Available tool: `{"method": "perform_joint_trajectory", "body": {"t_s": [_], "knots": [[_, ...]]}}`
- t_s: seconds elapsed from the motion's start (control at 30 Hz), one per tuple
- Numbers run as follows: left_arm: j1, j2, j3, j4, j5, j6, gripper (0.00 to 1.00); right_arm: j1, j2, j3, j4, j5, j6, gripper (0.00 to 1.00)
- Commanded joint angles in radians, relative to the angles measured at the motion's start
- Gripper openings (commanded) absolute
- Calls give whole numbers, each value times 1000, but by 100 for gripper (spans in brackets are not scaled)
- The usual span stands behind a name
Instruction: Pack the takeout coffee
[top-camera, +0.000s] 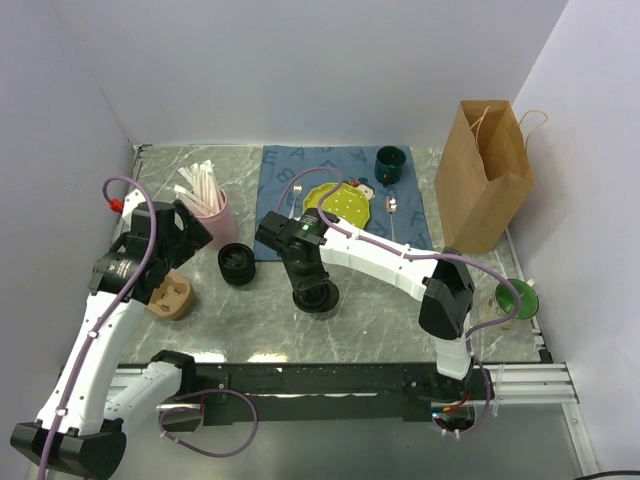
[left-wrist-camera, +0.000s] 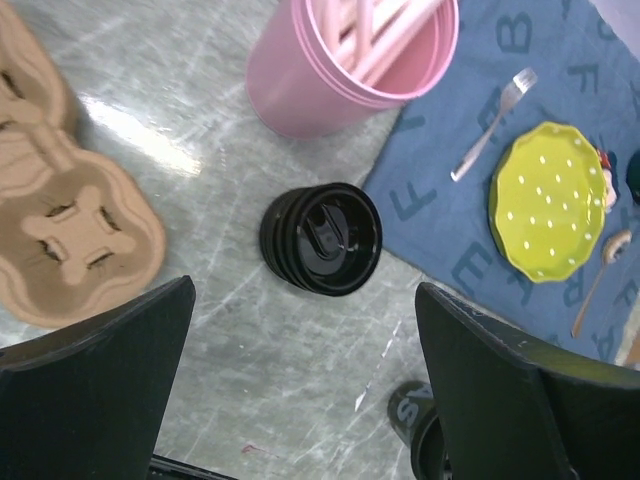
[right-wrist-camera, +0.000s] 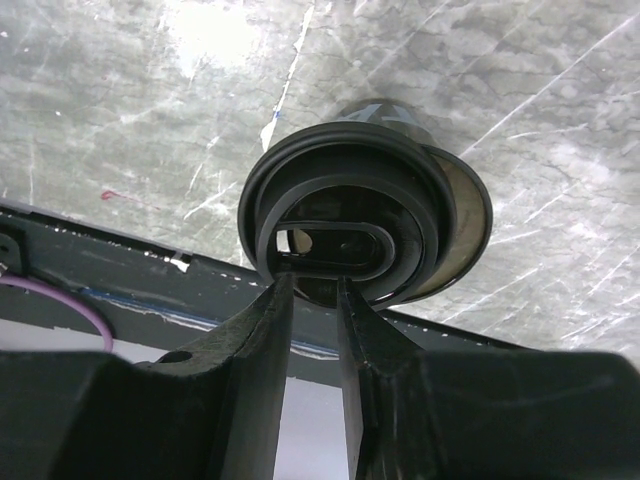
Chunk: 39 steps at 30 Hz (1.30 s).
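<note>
1. A cardboard cup carrier (top-camera: 172, 297) lies flat on the marble table (top-camera: 400, 325) at the left. Its wells hold nothing.
2. The left gripper (left-wrist-camera: 305, 330) hovers above the table beside the carrier, jaws spread wide and holding nothing.
3. A pink cup (top-camera: 214, 212) stands upright, filled with white straws (top-camera: 198, 183).
4. Just beside it, nearer the arms, sits a black ridged round piece (top-camera: 237, 263). I cannot tell whether it is a stack of lids or a short lidded cup.
5. The takeout coffee cup (right-wrist-camera: 472, 215) stands on bare table just in front of the blue placemat (top-camera: 290, 165). The right gripper (right-wrist-camera: 313, 285) is over it, jaws almost together at the raised oval part of the black lid (right-wrist-camera: 345, 200). The lid sits off-centre over the cup's mouth.
6. On the placemat are a yellow-green plate (top-camera: 338, 203) and, at the far edge, a dark green mug (top-camera: 389, 163). Its contents are not visible.
7. A brown paper bag (top-camera: 485, 175) stands upright and open at the far right, with a green bowl (top-camera: 517, 297) nearer the arms.
</note>
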<state>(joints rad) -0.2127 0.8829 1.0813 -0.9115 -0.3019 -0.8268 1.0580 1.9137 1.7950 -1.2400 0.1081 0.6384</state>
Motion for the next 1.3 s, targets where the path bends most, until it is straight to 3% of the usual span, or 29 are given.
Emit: {"method": "perform_joint_trajectory", "body": {"t_s": [0.0, 0.2, 0.57, 0.73, 0.93, 1.27], "knots": [[1, -2, -20, 71, 79, 44, 99, 5, -27, -2, -21, 39, 12, 32], [-2, -13, -69, 127, 256, 78, 95, -3, -54, -8, -27, 51, 14, 32], [-8, 25, -187, 282, 608, 65, 71, -33, -195, -78, -27, 53, 21, 33], [-83, 74, -222, 345, 659, 41, 67, -107, -318, -238, 107, -69, -9, 38], [-247, 186, -187, 402, 672, 28, 66, -213, -458, -440, 327, -291, -68, 61], [-355, 332, -118, 405, 627, 18, 59, -274, -528, -542, 376, -297, -66, 65]]}}
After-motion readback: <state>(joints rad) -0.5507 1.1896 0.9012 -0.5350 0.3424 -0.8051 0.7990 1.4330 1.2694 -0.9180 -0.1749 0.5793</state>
